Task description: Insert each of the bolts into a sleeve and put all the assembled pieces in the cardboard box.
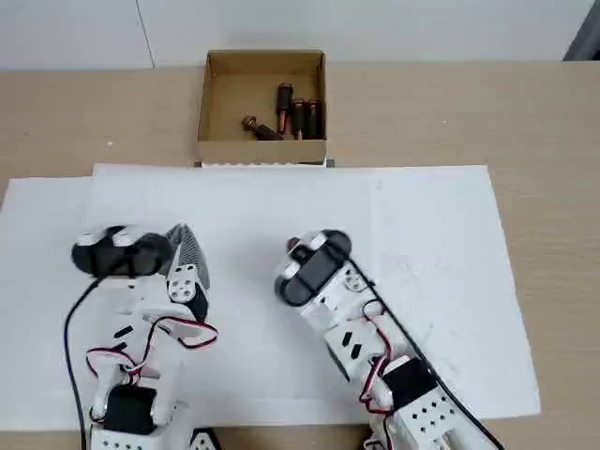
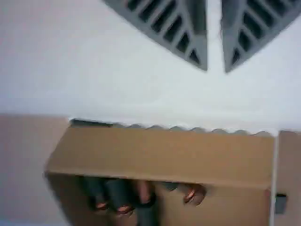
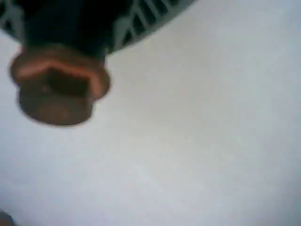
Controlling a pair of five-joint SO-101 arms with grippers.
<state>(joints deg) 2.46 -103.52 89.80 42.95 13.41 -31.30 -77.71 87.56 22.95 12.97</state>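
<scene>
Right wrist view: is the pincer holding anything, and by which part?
Yes. The right pincer grips a bolt by its dark shaft, and the copper hex head is left free.

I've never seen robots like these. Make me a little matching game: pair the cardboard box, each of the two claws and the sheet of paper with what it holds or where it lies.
Things
1. cardboard box
2. left gripper
3. right gripper
4. sheet of paper

States
A. clamped on a bolt with a copper-coloured head
B. lies white on the table, beneath both arms
C. holds several assembled pieces
D. open and empty, over the paper near the box

Pairs: 1-C, 2-D, 3-A, 4-B
</scene>
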